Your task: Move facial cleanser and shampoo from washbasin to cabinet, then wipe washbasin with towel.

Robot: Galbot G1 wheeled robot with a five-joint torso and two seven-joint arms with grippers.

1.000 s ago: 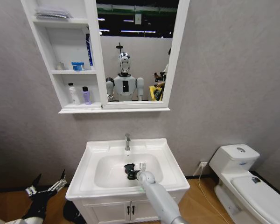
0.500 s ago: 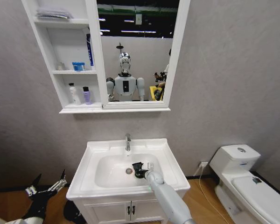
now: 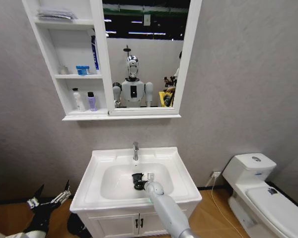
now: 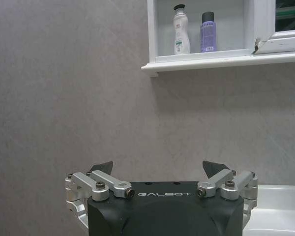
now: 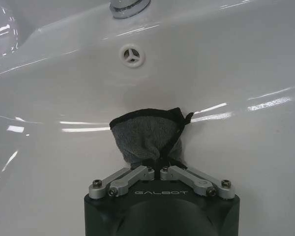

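Where the right arm reaches down into the bowl, the right hand point(image 5: 159, 167) has its fingers pinched together on the small dark grey folded towel point(image 5: 148, 135), which is pressed against the glossy inner wall of the white rectangular ceramic washbasin point(image 5: 64, 88) (a round overflow hole sits just above the cloth in the right wrist view). From the head camera, that towel point(image 3: 137, 180) lies near the middle of the oval bowl, in front of the chrome tap point(image 3: 135, 150). The left hand point(image 3: 49, 197) is held level to the left of the vanity, well apart from the washbasin point(image 3: 102, 161), its fingers point(image 4: 102, 167) spread wide. Above, the white wall-hung cabinet point(image 3: 65, 96) with open shelves and a mirror carries a white pump bottle point(image 3: 78, 100) and a lilac bottle with a dark cap point(image 3: 91, 101) side by side on its lowest shelf.
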